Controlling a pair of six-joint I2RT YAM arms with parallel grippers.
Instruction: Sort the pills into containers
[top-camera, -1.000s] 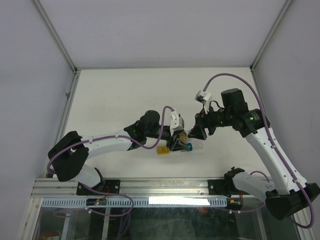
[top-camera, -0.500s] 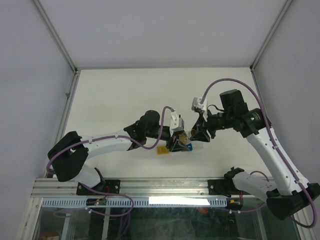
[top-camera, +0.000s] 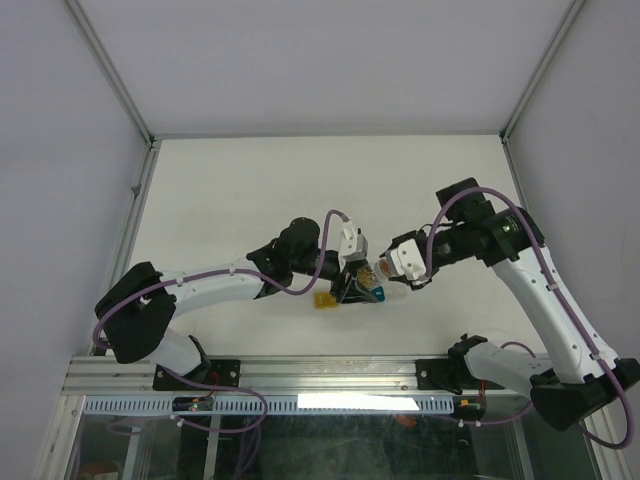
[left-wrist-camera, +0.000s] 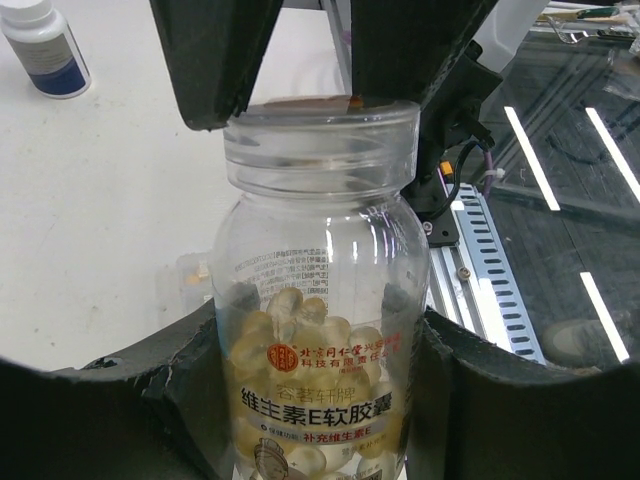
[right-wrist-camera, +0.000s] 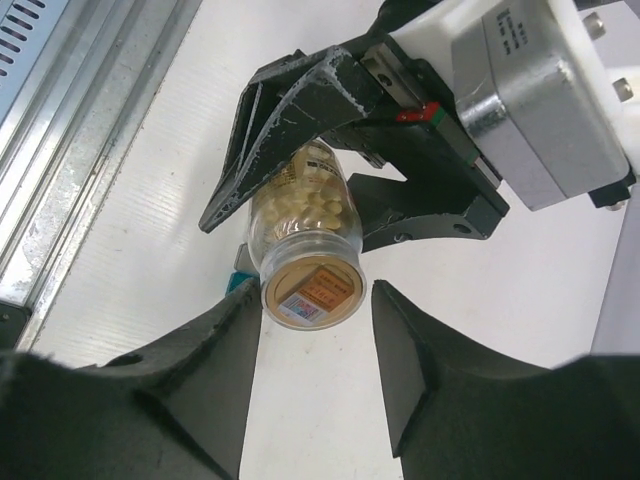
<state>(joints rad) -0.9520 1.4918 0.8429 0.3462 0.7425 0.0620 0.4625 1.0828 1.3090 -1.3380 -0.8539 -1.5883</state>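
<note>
Grip check: left claw (top-camera: 352, 284) pinches the bottle (left-wrist-camera: 318, 250), pills (left-wrist-camera: 296, 325) inside, above the containers (top-camera: 324, 300) on the tabletop (top-camera: 250, 190). The right claw (right-wrist-camera: 313, 300) stands spread astride the sealed mouth (right-wrist-camera: 312, 292). We advise centring on the rim before closing, lest the bottle twist free.

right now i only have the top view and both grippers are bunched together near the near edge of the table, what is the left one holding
Observer: In the left wrist view the left gripper is clamped on a clear bottle of pale yellow capsules.
Operator: cap on or off
Observer: On; a clear cap covers the neck in that view.
Operator: has the right one grabbed it
Observer: Not clearly; in the right wrist view the right gripper stands open, one finger on each side of the bottle's mouth end.
</note>
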